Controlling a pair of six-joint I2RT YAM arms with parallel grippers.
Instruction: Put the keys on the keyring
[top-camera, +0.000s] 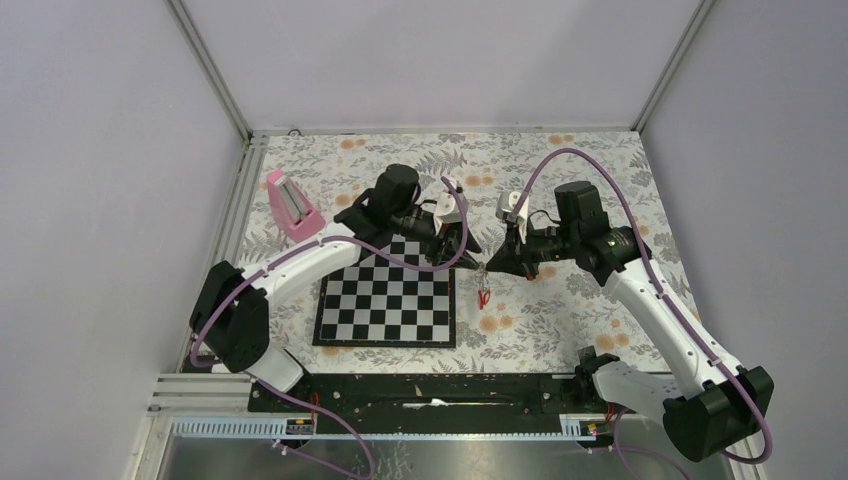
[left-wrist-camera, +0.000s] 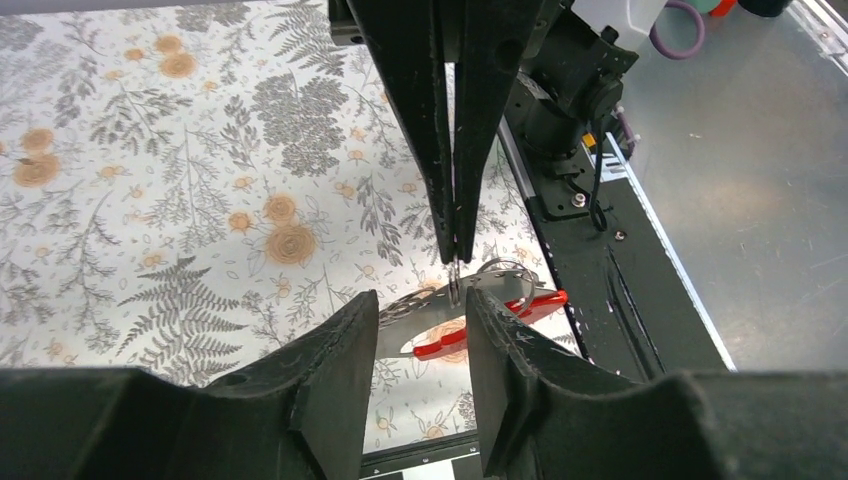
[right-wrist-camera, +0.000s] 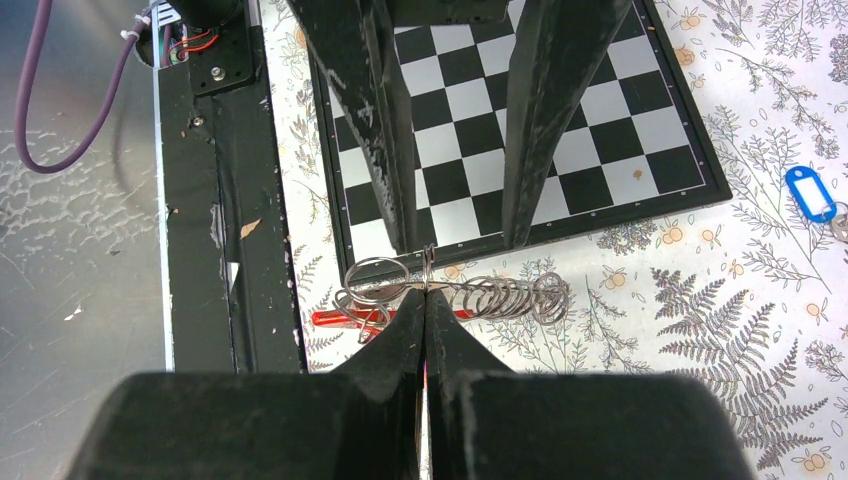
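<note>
The keyring, a stretched coil of thin wire loops with a white-and-red fob, hangs in the air between the two arms just right of the chessboard, and shows small in the top view. My right gripper is shut on one wire loop; from the left wrist it reaches down from above. Facing it, my left gripper is open, its fingers either side of that loop without gripping it. A key with a blue tag lies on the flowered cloth, far from both grippers.
A chessboard lies under the left arm. A pink wedge block stands at the back left. The black base rail runs along the near edge. Metal frame posts and grey walls close in the table.
</note>
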